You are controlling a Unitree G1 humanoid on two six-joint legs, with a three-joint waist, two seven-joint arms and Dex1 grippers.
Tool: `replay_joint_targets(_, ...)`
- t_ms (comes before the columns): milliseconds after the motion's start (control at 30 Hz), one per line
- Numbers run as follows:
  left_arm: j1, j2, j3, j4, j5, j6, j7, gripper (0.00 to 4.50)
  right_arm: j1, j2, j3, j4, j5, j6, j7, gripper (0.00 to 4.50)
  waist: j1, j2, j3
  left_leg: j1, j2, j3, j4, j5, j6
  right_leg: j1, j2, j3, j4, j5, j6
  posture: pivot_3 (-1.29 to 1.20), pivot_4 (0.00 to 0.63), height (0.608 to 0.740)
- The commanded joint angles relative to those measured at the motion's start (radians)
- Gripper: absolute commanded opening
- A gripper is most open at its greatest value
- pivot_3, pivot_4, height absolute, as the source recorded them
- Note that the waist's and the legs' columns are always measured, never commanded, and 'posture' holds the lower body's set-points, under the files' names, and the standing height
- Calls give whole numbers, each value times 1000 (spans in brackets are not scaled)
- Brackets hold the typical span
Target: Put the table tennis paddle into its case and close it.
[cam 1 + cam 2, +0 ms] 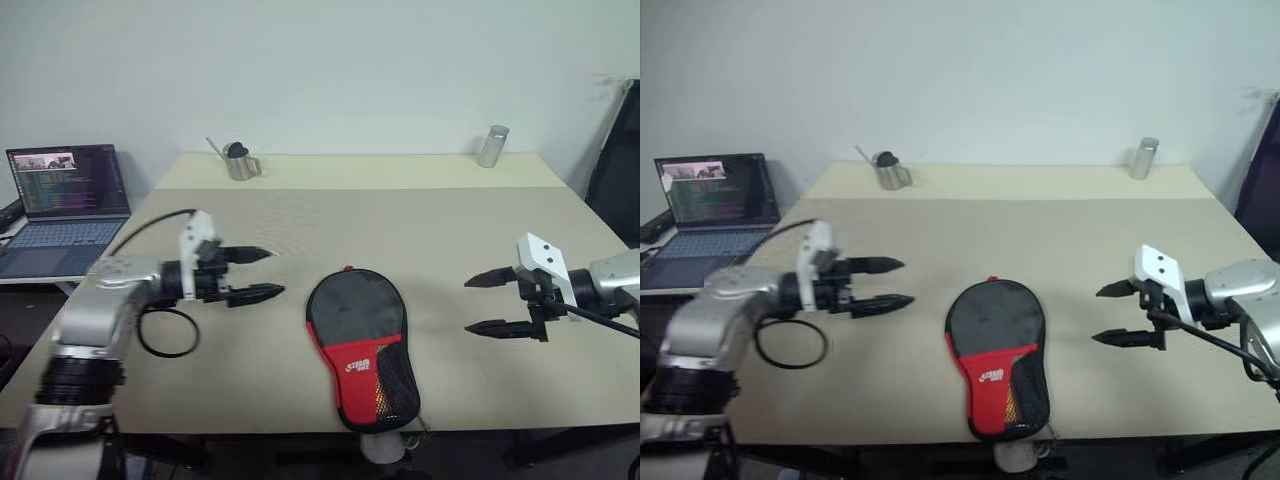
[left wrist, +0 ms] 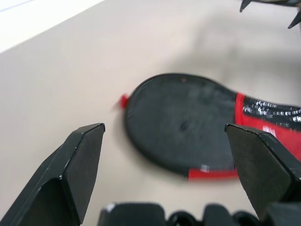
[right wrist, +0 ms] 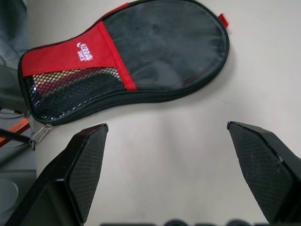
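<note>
The case (image 1: 360, 345) lies flat and closed on the table near its front edge, round black end away from me, red panel with white lettering and mesh pocket toward me; its zipper pull (image 3: 38, 135) hangs at the narrow end. The table tennis paddle is hidden from view. My left gripper (image 1: 259, 274) hovers open to the left of the case, fingers pointing at it, nothing between them. Right of the case, my right gripper (image 1: 482, 303) is open too, pointing left toward it, also holding nothing. Both stand apart from the case.
A black cable loop (image 1: 167, 331) lies on the beige table (image 1: 420, 230) under my left arm. A metal cup with a black item (image 1: 240, 160) and a metal can (image 1: 492, 145) stand at the far edge. A laptop (image 1: 66, 205) sits on a side surface at left.
</note>
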State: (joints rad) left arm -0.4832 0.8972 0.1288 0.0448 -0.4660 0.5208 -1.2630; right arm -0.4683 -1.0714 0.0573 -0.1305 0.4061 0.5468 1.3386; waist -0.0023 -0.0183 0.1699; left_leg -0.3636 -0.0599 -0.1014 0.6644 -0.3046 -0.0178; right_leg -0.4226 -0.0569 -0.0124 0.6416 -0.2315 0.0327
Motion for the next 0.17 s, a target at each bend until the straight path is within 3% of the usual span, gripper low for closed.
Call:
replay_joint_targets(33,77,63,76,-75,-28,14,-16,4500,4,-31,-4,-9,-8,-15,43,4472,3,0,1,0,0,0,0,0,0,0,0,0,0,0,0,0,150,740)
replay_joint_targets(167,190,112,149,-122,-33,31,3,4500,-13,-11,19,-3,-24,-15,43,4472,2,1,1,0,0,0,0,-1,1,0,0,0,0,0,-1,0,150,740)
